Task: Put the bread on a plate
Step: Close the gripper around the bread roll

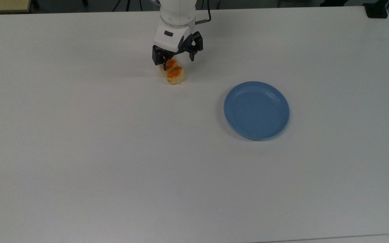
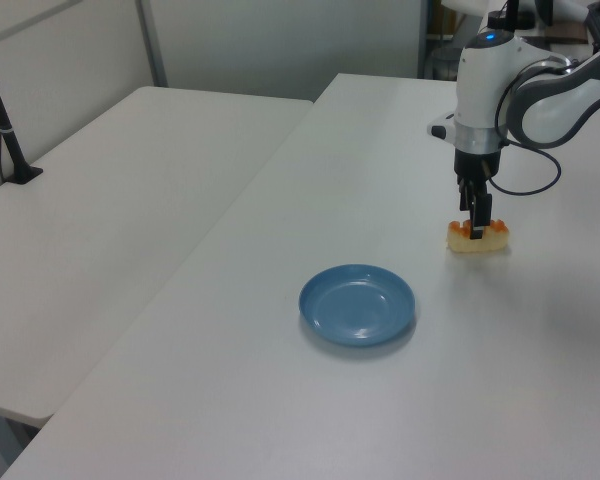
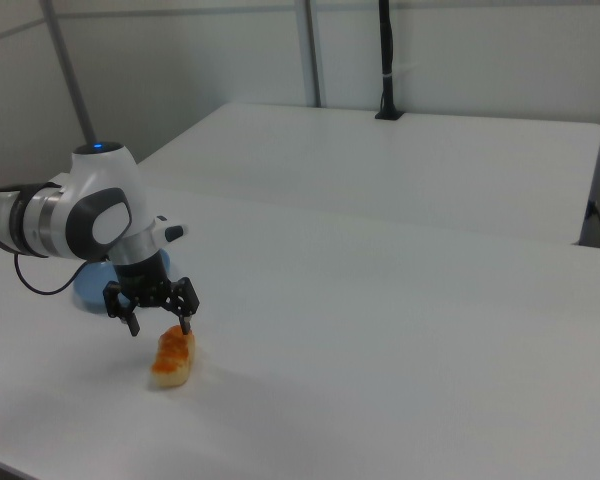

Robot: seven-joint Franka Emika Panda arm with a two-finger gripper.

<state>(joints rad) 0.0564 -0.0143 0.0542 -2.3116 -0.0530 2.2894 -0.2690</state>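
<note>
One bread [image 1: 173, 72] lies under the spread-fingered gripper [image 1: 177, 60].

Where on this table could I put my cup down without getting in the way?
Most of the table is bare: the whole near half below the plate in the top view, plus the top view's left and right sides. It is crowded only where the gripper hangs over the bread.

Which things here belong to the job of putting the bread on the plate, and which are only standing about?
Belonging to the job:
- bread, on the white table
- blue plate, nothing on it
- end effector, open, around the bread's far end

Only standing about:
- black post on the neighbouring table
</note>
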